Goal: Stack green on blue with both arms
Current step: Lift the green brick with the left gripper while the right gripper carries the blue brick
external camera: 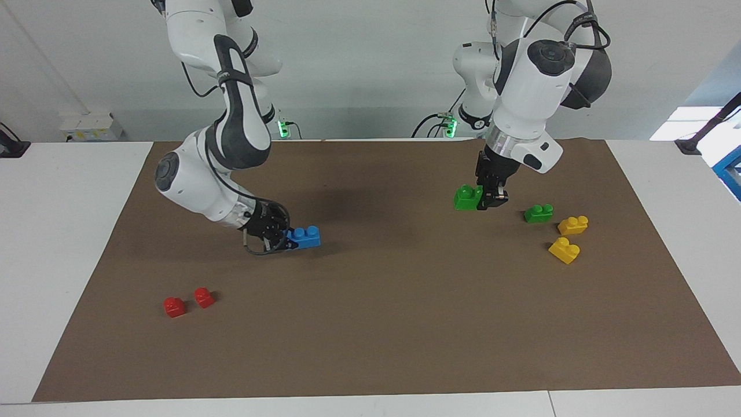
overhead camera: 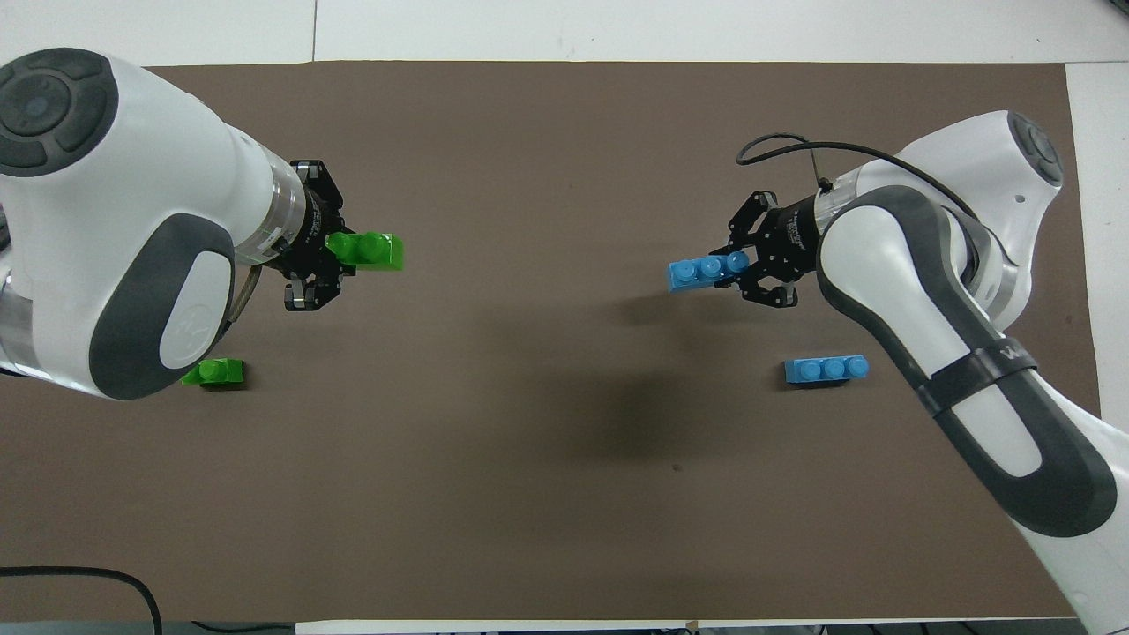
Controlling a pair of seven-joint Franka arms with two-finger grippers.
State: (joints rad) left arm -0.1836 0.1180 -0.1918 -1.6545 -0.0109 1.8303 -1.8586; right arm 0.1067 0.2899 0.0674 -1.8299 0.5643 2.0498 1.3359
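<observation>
My left gripper [external camera: 484, 199] is shut on one end of a green brick [external camera: 467, 197] and holds it well above the brown mat [external camera: 376, 324], toward the left arm's end. In the overhead view the left gripper [overhead camera: 340, 253] holds this green brick [overhead camera: 372, 250] pointing toward the table's middle. My right gripper [external camera: 291, 241] is shut on the end of a blue brick [external camera: 305, 236], low over the mat. The overhead view shows the right gripper [overhead camera: 739, 265] and its blue brick [overhead camera: 704, 270]. A second blue brick [overhead camera: 826, 369] and a second green brick [external camera: 538, 213] lie on the mat.
Two yellow bricks [external camera: 573, 225] [external camera: 564, 250] lie beside the loose green brick, toward the left arm's end. Two small red bricks [external camera: 174, 306] [external camera: 204, 297] lie farther from the robots at the right arm's end. The second green brick also shows in the overhead view [overhead camera: 216, 373].
</observation>
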